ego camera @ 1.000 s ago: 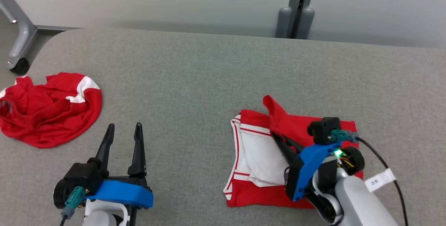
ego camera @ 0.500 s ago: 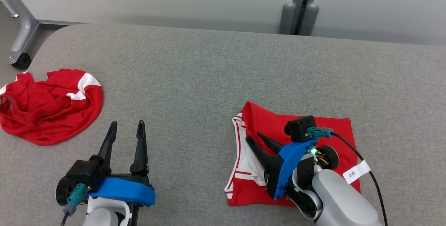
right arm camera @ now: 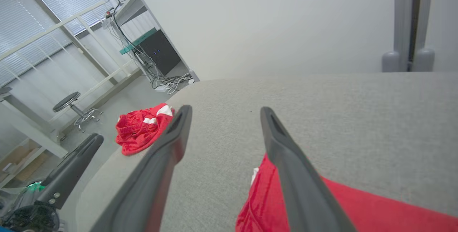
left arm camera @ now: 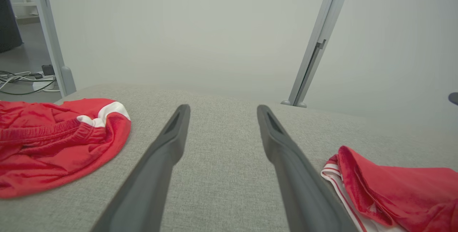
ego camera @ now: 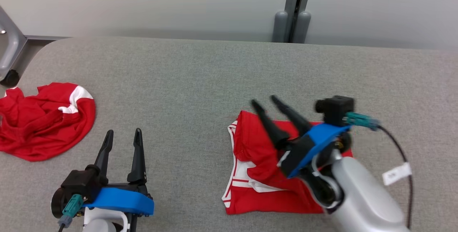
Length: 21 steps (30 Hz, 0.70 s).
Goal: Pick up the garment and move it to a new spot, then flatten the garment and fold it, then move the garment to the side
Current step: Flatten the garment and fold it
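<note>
Grey surface (ego camera: 186, 74): the head camera has shifted between frames, so I do not log that as any object moving.

The garment (ego camera: 264, 200), red with white trim, lies on the right half of the surface, in front of my right arm. Change noted: a second ago its red flap (ego camera: 256, 146) stood up, pinched in the right hand. Now the flap lies down across most of the white panel (ego camera: 247, 182), and only a wedge of white is uncovered.

A crumpled red heap (ego camera: 39, 124) sits at the far left, well apart from the garment.

The right hand (ego camera: 264, 100) has let go and lifted. Its fingers are apart and hold nothing, over the garment's far left corner. The left hand (ego camera: 123, 132) has its fingers apart and holds nothing, low between the two reds.

Judgement: this fold is laid. The flap edge looks rumpled, so it may need smoothing or another fold before I shift the garment to the side.

Writing: the white tag (ego camera: 396, 173) on the right wrist cable is too blurred to read. I see no brand on the cloth.
</note>
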### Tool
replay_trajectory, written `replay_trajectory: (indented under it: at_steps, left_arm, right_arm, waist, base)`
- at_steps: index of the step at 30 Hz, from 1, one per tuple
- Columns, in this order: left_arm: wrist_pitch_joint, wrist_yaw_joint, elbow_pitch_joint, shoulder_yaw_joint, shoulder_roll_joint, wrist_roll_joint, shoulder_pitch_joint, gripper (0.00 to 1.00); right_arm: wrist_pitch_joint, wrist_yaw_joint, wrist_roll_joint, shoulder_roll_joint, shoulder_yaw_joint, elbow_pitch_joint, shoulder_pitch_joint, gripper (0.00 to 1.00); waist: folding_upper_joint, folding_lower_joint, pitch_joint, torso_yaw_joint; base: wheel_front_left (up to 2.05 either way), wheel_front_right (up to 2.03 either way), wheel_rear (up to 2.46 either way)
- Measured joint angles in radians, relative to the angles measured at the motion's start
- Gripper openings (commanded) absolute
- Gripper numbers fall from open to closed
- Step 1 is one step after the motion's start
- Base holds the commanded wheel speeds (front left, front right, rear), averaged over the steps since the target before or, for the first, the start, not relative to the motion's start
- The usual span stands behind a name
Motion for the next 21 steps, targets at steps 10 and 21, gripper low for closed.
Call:
replay_trajectory:
  at_steps: [10,21]
  left_arm:
    - [0.000,0.000,-0.007,0.013,0.001,0.004,0.012,1.00]
    - [0.000,0.000,-0.006,0.006,0.004,0.004,0.003,1.00]
  right_arm:
    - [0.067,0.000,-0.371,-0.051,-0.353,-0.080,0.230,1.00]
    - [0.155,0.000,-0.485,-0.013,-0.242,-0.093,0.313,0.00]
  waist:
    - [0.0000,0.0000,-0.001,-0.019]
    - [0.0000,0.0001,0.011,-0.027]
  base:
    - [0.00,0.00,0.00]
    - [0.00,0.00,0.00]
